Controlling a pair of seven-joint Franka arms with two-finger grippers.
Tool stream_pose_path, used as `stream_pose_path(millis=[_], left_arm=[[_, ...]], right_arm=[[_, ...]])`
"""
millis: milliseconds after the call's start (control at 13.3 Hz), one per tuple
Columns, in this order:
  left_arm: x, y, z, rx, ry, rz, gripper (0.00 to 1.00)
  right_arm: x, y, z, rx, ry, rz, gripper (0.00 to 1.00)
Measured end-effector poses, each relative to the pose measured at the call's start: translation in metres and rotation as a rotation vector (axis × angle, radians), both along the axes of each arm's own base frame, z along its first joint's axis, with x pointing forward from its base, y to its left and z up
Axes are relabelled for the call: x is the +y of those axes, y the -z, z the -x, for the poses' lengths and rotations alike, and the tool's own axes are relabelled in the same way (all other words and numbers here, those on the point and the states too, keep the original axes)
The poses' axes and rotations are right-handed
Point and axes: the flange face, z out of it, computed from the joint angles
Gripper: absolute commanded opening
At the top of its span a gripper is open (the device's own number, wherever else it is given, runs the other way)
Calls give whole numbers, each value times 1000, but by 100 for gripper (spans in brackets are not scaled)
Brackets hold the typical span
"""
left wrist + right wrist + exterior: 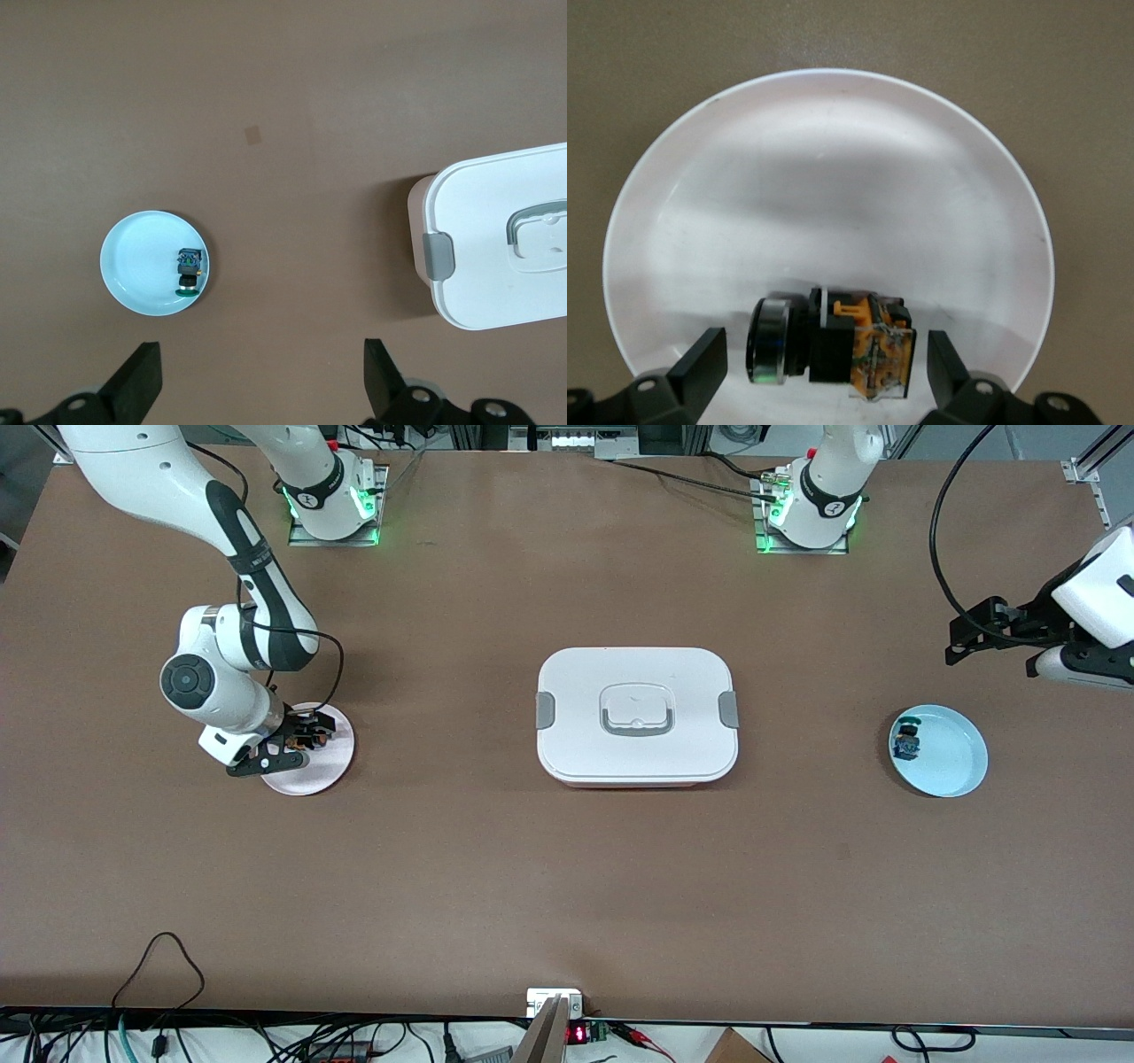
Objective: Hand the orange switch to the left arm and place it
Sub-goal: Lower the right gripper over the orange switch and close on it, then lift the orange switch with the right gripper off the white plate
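Here the right claw (306,741) hangs low over the pink plate (323,775) at the right arm's end of the bench (567,868), jaws wide apart on either side of the orange switch (864,343), which lies on that plate, not gripped. The left claw (261,372), also wide open and empty, waits in the air above the bench near the blue plate (957,766) holding a blue switch (907,741), and the white box (636,715) sits between the two plates.

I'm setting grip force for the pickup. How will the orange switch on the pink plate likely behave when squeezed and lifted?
The orange switch looks like rigid plastic, so probably stiff, not floppy. Its round button end could let it roll or twist on the smooth pink plate. Small, so likely light; the open right gripper straddles it.
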Motion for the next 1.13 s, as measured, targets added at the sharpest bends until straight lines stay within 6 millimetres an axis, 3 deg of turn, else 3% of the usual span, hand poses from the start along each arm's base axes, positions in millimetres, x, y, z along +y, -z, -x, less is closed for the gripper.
stream_pose_path(millis=[301, 527, 602, 677, 752, 978, 1128], left_arm=[[0, -4, 0, -8, 0, 0, 100], [0, -4, 0, -7, 0, 0, 100], [0, -4, 0, -7, 0, 0, 100], [0, -4, 0, -7, 0, 0, 100], [0, -4, 0, -7, 0, 0, 100], [0, -4, 0, -7, 0, 0, 100], [0, -4, 0, -7, 0, 0, 100]], right_arm=[[-1, 5, 0, -1, 1, 0, 95], [-1, 5, 0, 0, 0, 0, 70], [-1, 5, 0, 0, 0, 0, 58], [-1, 5, 0, 0, 0, 0, 38], [-1, 5, 0, -1, 0, 0, 28], [-1, 4, -1, -3, 0, -1, 14], [0, 0, -5, -14, 0, -1, 11]])
